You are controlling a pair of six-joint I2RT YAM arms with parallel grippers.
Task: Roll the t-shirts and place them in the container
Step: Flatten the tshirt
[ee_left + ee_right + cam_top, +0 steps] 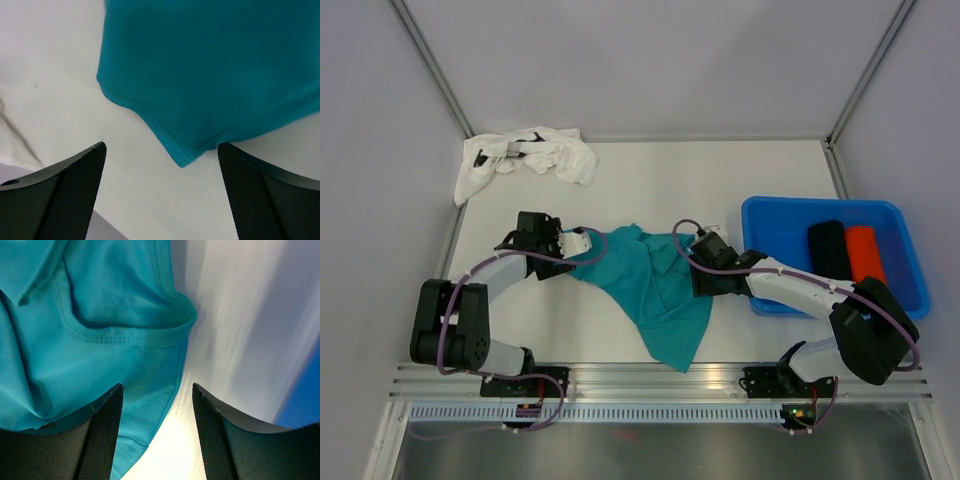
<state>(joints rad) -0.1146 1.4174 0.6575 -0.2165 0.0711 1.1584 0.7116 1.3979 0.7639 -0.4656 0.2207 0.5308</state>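
Now we flank the crumpled teal cloth t-shirt (655, 290) on the white desk (650, 185), left jaws wide, right jaws narrower, both empty, presumably to spread it flat.

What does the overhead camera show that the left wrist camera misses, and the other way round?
Only the overhead view: the whole of the crumpled white t-shirt in the far left corner, a blue tub holding a rolled black t-shirt and a rolled orange-red t-shirt, and the right pincer at the right edge of the teal t-shirt.
Only the left wrist view: the teal shirt's stitched hem corner up close, lying ungripped between the fingers of the open left pincer.
Both: the teal t-shirt on the white table.
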